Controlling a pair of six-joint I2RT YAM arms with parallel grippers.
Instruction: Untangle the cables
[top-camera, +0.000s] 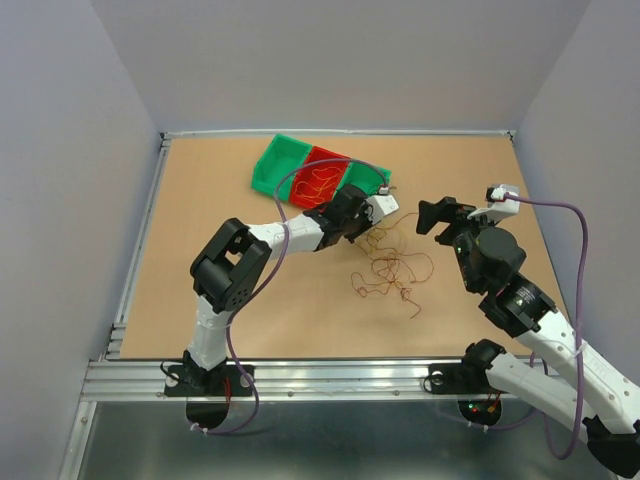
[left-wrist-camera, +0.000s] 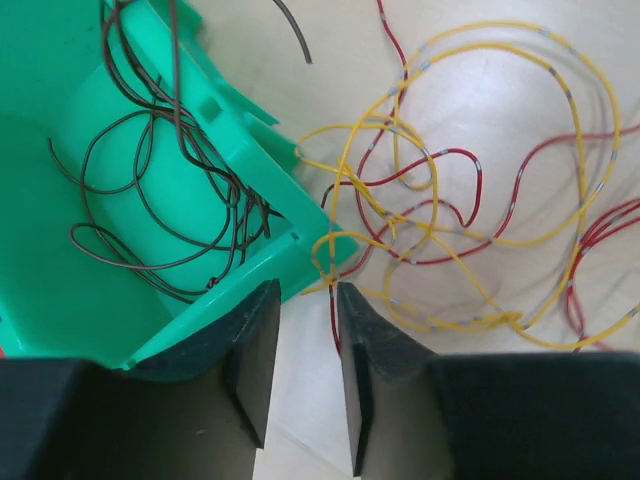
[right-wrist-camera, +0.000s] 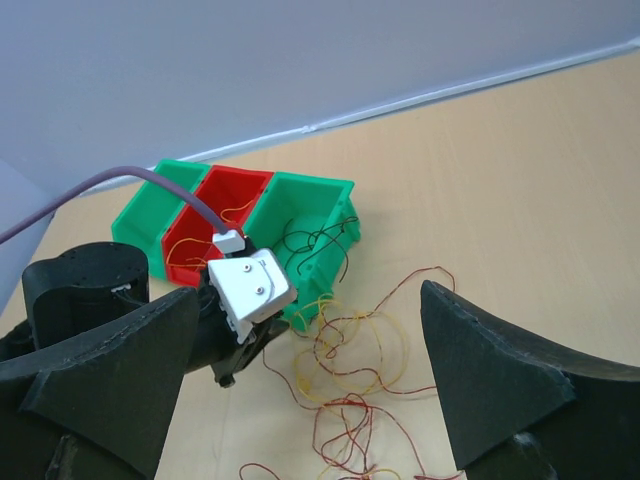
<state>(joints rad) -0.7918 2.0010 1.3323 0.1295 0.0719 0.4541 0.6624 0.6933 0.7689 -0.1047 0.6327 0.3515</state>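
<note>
Left pincer (left-wrist-camera: 307, 290) narrowly apart, nothing clamped, likely lined up to nip cables (left-wrist-camera: 400, 215) just ahead; right pincer (right-wrist-camera: 310, 300) wide apart, standing clear.

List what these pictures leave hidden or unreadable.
Top view: how the cables cross; the strands are too thin.
Right wrist view: the red bin floor, partly behind the purple cable.
Right wrist view: the cables' near end, cut by the bottom edge.
Left wrist view: the green bin, cut by the left and top edges.
</note>
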